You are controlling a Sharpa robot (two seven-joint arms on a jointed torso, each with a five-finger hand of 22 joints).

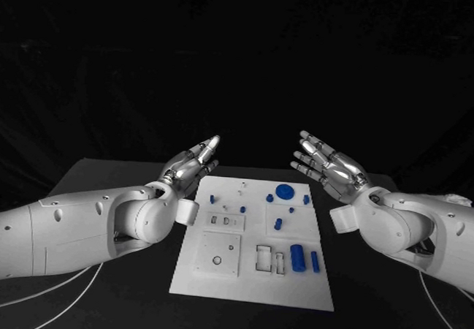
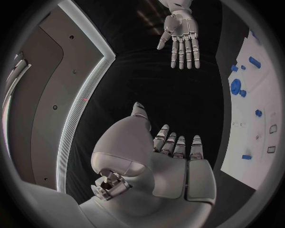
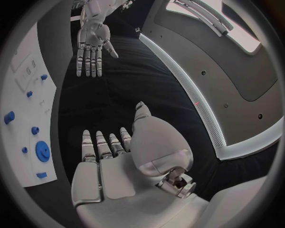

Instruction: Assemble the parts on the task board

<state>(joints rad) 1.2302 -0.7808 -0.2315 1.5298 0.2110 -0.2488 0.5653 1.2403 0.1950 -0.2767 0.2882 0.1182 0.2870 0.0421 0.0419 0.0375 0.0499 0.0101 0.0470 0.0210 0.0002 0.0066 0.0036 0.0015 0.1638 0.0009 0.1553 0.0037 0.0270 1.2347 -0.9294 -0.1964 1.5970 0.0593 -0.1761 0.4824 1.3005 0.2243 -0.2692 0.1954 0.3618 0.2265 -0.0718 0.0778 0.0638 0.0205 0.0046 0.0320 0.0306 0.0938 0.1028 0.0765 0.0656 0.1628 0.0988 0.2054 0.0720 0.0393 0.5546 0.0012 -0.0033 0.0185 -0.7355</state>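
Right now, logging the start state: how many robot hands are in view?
2. The left hand is raised by the far left corner of the task board. The right hand is raised by its far right corner. Both are empty, fingers apart.

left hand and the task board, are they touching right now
Apart. In the left wrist view the left hand has its fingers stretched out with a strip of black table between them and the task board.

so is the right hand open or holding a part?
Open. The right hand hangs above the task board's far right corner, fingers spread and straight, nothing between them; the left wrist view shows the same.
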